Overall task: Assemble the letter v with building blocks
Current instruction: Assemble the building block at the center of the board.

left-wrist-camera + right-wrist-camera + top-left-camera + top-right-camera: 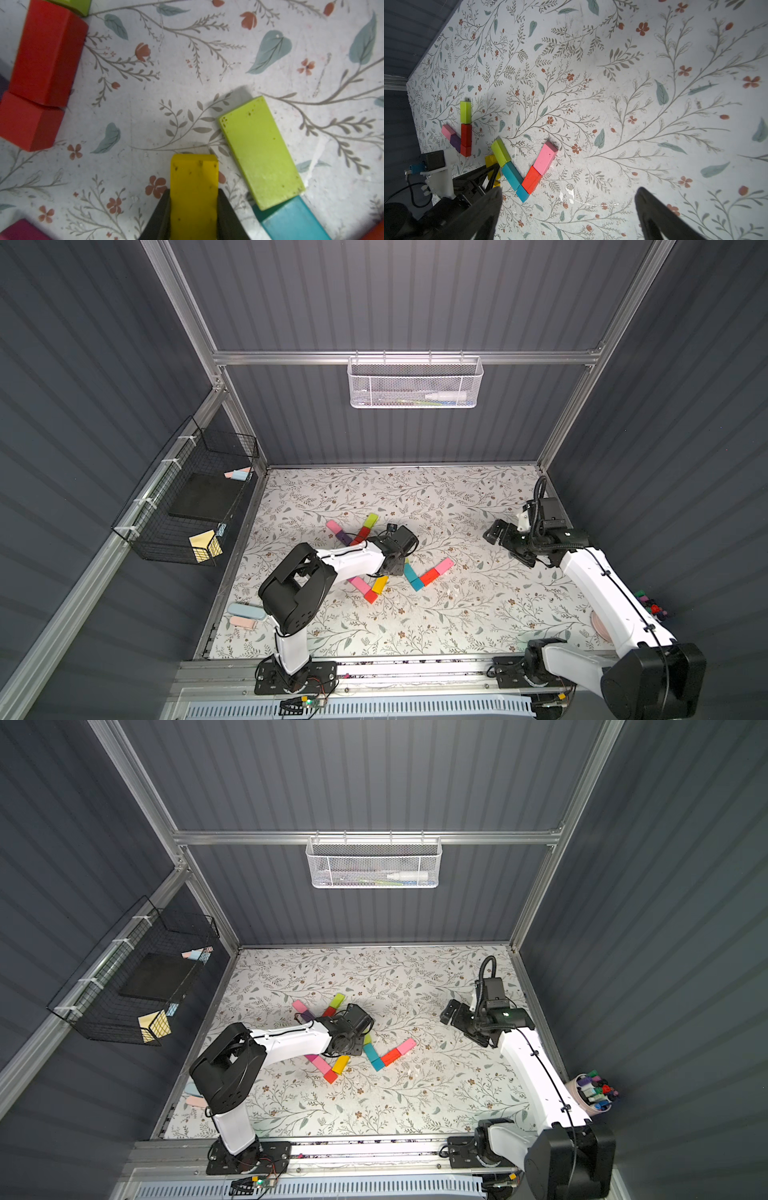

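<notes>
Left wrist view: the black left fingers [162, 216], only narrowly parted, clamp the long sides of a yellow rectangular matte block [194, 187] at the bottom centre of the frame, over the white floral-patterned tabletop [207, 62]. I cannot tell whether the block touches the surface. Just right of it, close but apart, a lime rectangular block [261, 151] lies flat, end to end with a long teal block [291, 220] at the lower right. At the left edge a long red block [45, 56] and a short red block [29, 122] sit end to end. In the right wrist view the right fingers [481, 214] stand spread wide at the bottom of the frame with nothing between them, above bare tabletop. Left of centre there, the lime and long teal blocks run down to a small teal square block [522, 194], from which an orange-red block [532, 179] and a pink rectangular block [545, 158] rise, making a V. Further left, a second lime block [465, 112] tops the two red ones, which meet a purple block [455, 142] and a smaller pink block [448, 130] in another V. In a top view, below the left wrist at frame centre, a magenta block [309, 1057], a bright pink block [321, 1064], a red square block [331, 1076] and a second yellow block [340, 1064] form a third angle.
</notes>
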### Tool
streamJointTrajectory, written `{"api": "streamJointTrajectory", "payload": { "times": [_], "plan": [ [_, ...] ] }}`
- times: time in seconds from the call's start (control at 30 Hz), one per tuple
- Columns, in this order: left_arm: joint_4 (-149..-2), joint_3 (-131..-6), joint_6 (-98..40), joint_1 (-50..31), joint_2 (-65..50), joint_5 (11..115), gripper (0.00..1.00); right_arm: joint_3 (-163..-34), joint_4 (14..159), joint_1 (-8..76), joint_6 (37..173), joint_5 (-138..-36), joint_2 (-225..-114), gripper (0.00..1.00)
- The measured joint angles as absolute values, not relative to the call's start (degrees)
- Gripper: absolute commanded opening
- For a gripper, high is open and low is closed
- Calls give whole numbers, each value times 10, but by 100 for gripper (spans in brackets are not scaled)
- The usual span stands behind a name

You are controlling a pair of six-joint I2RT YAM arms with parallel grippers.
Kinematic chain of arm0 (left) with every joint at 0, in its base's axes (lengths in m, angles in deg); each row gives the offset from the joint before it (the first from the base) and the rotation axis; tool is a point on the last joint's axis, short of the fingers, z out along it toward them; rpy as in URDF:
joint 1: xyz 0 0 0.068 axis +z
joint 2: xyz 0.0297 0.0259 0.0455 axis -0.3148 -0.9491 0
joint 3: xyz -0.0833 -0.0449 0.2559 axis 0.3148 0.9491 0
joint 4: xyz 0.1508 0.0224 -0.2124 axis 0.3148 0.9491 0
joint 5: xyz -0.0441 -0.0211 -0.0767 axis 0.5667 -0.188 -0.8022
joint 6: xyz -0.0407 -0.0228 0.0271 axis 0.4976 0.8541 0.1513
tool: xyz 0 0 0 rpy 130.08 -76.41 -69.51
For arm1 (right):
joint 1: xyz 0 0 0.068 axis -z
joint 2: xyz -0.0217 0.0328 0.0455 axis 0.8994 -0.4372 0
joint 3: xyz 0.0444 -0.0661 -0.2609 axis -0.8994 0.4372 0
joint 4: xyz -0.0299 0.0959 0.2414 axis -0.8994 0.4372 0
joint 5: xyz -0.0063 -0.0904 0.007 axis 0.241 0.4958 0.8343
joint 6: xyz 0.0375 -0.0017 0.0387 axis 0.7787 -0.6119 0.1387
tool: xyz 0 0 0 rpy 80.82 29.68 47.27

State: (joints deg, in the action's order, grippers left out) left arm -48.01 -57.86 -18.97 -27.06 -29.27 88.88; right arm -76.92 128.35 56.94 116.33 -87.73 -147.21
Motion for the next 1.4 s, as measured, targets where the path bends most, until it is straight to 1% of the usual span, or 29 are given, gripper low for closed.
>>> {"api": "streamJointTrajectory", "payload": {
  "times": [0.43, 0.87, 1.0, 1.07, 1.13, 1.27, 1.4],
  "plan": [
    [-477, -575, -183, -278, -290, 891, 24, -760, 1287, 570, 1163, -871, -1461, 99],
    [-474, -574, -173, -283, -290, 899, 28, -756, 1289, 570, 1163, -864, -1449, 99],
    [-472, -574, -163, -284, -290, 899, 34, -755, 1290, 570, 1163, -863, -1448, 99],
    [-471, -574, -158, -284, -290, 899, 41, -755, 1290, 569, 1163, -863, -1448, 99],
    [-465, -575, -153, -284, -290, 899, 56, -755, 1289, 570, 1162, -865, -1448, 99],
    [-444, -578, -142, -284, -284, 906, 77, -755, 1289, 570, 1154, -878, -1451, 99],
    [-392, -593, -138, -265, -276, 921, 78, -758, 1290, 568, 1145, -896, -1476, 99]
  ]
}}
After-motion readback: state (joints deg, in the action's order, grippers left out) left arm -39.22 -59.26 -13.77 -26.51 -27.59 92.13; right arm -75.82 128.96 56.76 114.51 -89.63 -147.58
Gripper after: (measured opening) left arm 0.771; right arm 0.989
